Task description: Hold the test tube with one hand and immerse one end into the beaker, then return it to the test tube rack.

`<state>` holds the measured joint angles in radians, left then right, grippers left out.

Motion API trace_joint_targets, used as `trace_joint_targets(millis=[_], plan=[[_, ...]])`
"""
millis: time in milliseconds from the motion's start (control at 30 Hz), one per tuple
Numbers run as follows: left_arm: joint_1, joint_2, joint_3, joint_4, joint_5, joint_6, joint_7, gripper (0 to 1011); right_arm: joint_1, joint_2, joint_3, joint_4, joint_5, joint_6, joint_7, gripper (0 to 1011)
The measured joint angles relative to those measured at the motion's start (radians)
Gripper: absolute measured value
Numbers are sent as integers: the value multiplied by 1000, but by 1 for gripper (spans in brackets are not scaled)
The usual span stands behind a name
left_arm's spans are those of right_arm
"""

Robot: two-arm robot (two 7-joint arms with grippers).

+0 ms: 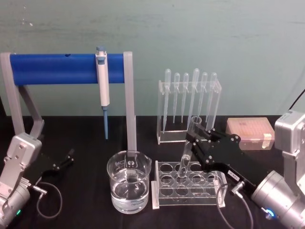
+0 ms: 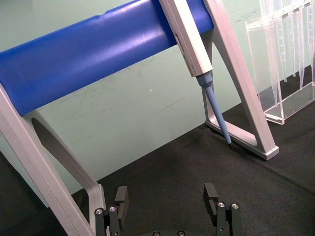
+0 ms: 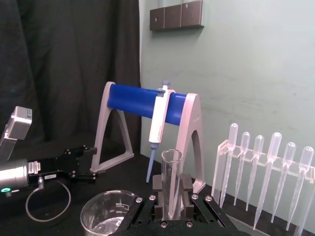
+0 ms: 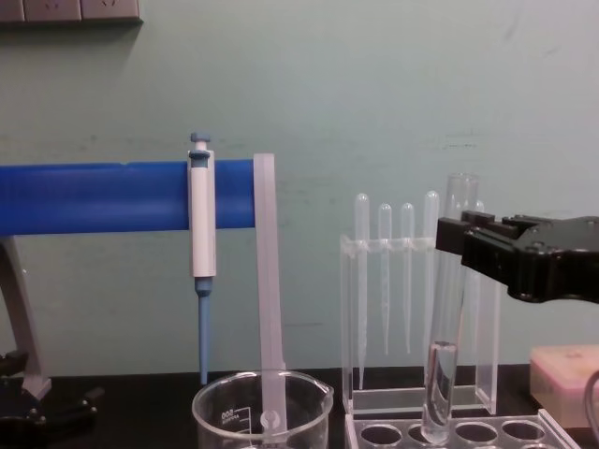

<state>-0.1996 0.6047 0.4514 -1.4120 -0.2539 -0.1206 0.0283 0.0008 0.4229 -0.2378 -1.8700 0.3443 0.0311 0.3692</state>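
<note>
right claw [image 1: 192,137] is clamped on the test tube [image 1: 184,164], which leans with its lower end at a far-row hole of the rack [image 1: 155,193]. beaker [image 1: 128,186] of clear liquid stands just left of the rack. left claw [image 2: 167,199], fingers spread wide, sits low at the left of the surface [image 1: 86,200].

On the bench [image 1: 86,143], the beaker [image 1: 116,174] stands just left of the test tube rack [image 1: 190,194], with the test tube [image 1: 185,160] held at a back hole. The pipette rack [image 1: 161,114] stands behind them.
</note>
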Motion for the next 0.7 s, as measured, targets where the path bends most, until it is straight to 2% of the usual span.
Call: trace_joint_targets(millis=[400, 700], plan=[[0, 0, 0, 0, 0, 0, 0, 1000, 34, 47, -13, 7, 24, 48, 13, 225], [0, 0, 0, 0, 0, 0, 0, 1000, 34, 49, -13, 11, 32, 42, 18, 225]])
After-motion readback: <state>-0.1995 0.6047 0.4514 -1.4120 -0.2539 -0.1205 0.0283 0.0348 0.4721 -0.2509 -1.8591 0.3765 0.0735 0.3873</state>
